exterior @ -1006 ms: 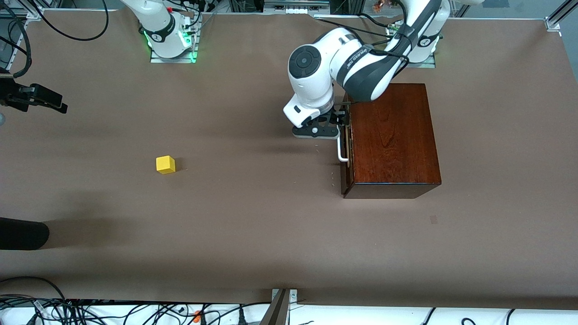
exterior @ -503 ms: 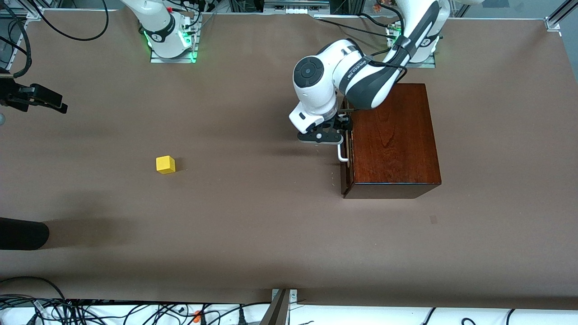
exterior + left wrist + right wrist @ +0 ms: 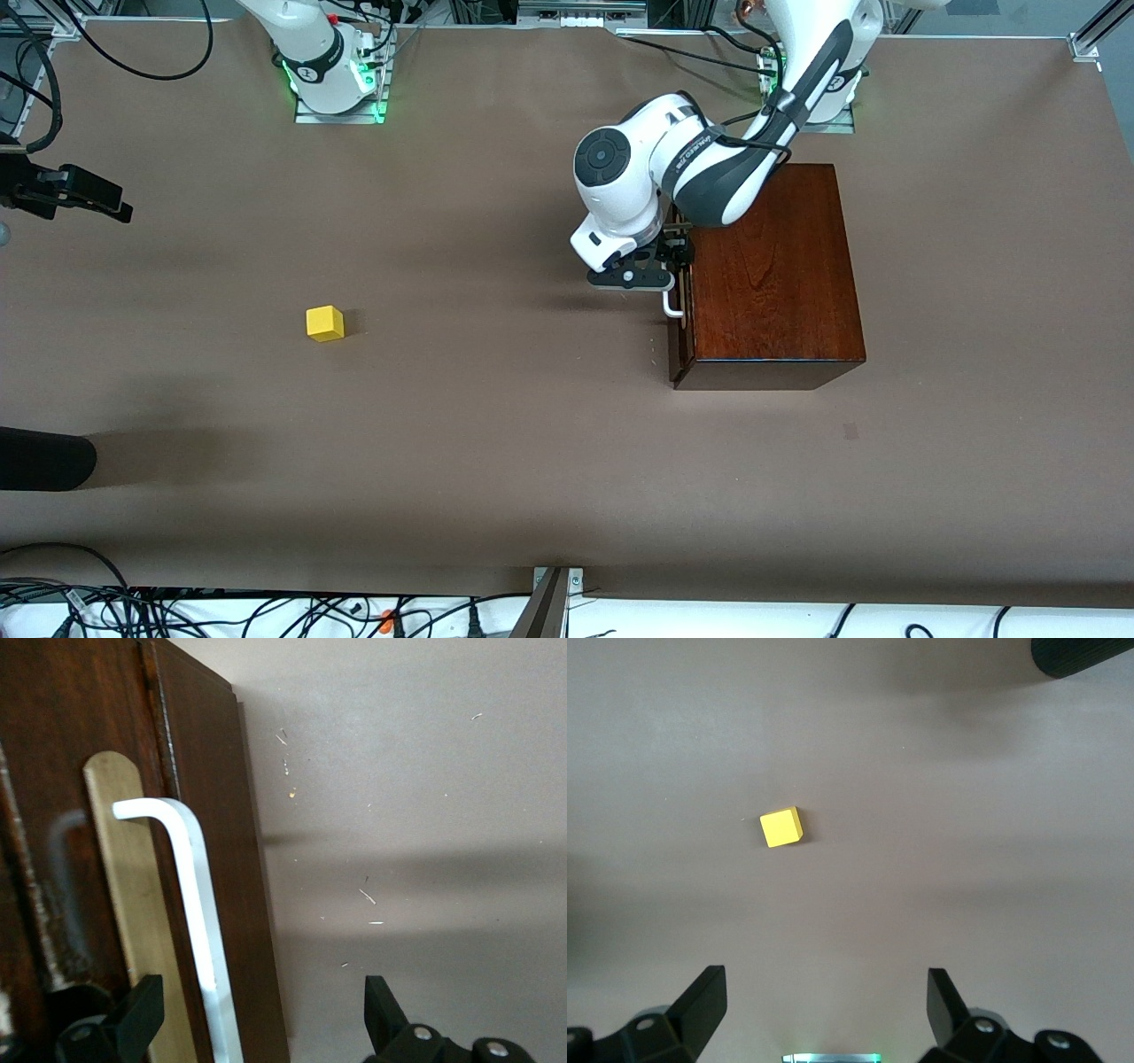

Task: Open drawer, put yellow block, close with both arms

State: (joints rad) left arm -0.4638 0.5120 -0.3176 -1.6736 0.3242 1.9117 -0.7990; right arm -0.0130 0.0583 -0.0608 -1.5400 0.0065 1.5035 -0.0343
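Observation:
The dark mahogany box point(image 3: 771, 275) stands toward the left arm's end of the table. Its drawer front point(image 3: 680, 341) looks shut, and no pale tray shows. My left gripper point(image 3: 673, 266) is at the drawer front and open. In the left wrist view the left gripper point(image 3: 261, 992) straddles the white handle point(image 3: 199, 904) without pressing it. The handle's free end shows in the front view point(image 3: 671, 306). The yellow block point(image 3: 325, 322) lies on the table toward the right arm's end. My right gripper point(image 3: 824, 979) is open and empty, high over the table, with the block point(image 3: 781, 827) below it.
A black rounded object point(image 3: 44, 456) juts in at the table's edge by the right arm's end. My black right gripper hangs over that same edge. Small specks point(image 3: 368, 896) lie on the table in front of the drawer. Cables run along the edge nearest the front camera.
My left gripper has moved along the drawer front and in onto the white handle. The block, the box and the right arm have not moved.

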